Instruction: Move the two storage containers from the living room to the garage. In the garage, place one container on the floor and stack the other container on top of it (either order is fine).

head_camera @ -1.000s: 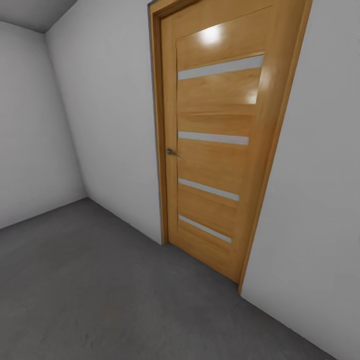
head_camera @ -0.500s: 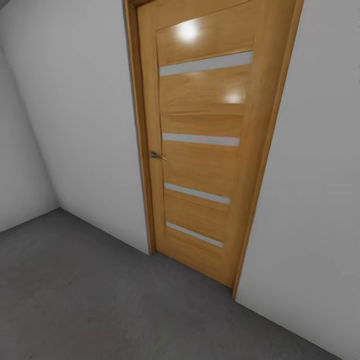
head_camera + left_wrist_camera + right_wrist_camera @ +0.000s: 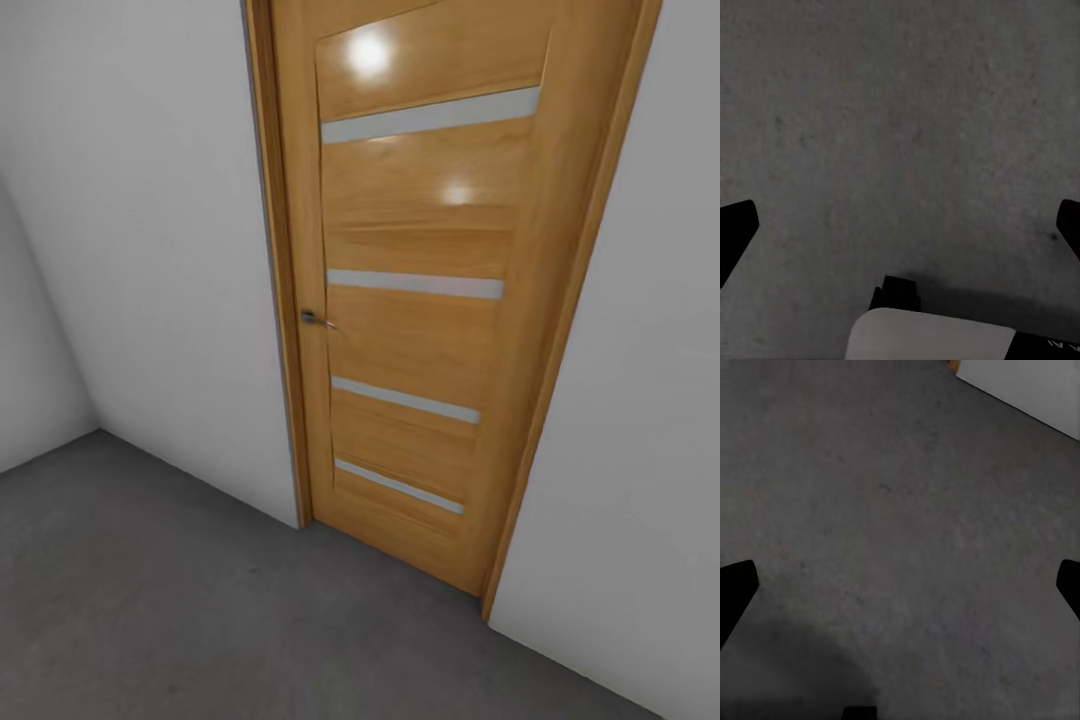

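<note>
black fingertips (image 3: 735, 232) at frame edges, white rounded body panel (image 3: 930, 337) with small black block (image 3: 898, 292)

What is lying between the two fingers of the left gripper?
Nothing lies there: in the left wrist view the stretch between the left gripper's fingers shows bare dark grey floor.

A door (image 3: 420, 300) stands ahead in the wall (image 3: 150, 250) (handle (image 3: 315, 318) at its left edge), floor (image 3: 150, 600) before it.

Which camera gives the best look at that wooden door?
The head view: the wooden door stands shut, frame to floor, with its handle visible. The right wrist view catches what looks like a small orange corner. The left wrist view looks at grey floor.
</note>
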Robot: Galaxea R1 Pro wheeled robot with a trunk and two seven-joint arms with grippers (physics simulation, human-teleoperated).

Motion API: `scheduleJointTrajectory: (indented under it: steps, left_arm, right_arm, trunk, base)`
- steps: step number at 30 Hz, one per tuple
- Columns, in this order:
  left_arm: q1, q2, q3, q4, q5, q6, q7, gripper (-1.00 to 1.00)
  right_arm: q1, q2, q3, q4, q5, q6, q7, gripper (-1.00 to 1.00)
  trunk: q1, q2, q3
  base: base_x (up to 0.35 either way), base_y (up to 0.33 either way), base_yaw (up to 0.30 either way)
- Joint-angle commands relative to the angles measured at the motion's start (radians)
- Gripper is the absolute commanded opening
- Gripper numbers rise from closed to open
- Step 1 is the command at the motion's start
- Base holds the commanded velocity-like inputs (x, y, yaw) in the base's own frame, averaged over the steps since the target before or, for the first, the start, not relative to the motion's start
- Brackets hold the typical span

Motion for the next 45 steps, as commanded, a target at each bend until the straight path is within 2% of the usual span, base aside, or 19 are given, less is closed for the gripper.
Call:
scheduleJointTrajectory:
  steps: [1, 17, 45]
  left_arm:
    - [0.000, -0.001, 0.002, -0.003, -0.001, 0.007, 0.001, 1.00]
    - [0.000, -0.001, 0.002, -0.003, -0.001, 0.007, 0.001, 1.00]
    - [0.000, -0.001, 0.002, -0.003, -0.001, 0.007, 0.001, 1.00]
  right_arm:
    - [0.000, 0.000, 0.000, 0.000, 0.000, -0.002, 0.001, 1.00]
    - [0.000, 0.000, -0.001, 0.001, 0.000, -0.002, 0.001, 1.00]
    - [0.000, 0.000, 0.000, 0.000, 0.001, -0.002, 0.001, 1.00]
  trunk:
    - [0.001, 0.000, -0.001]
    - [0.001, 0.000, -0.001]
    - [0.001, 0.000, -0.001]
  base:
    - [0.274, 0.222, -0.001]
    - [0.274, 0.221, -0.021]
    - [0.273, 0.221, -0.266]
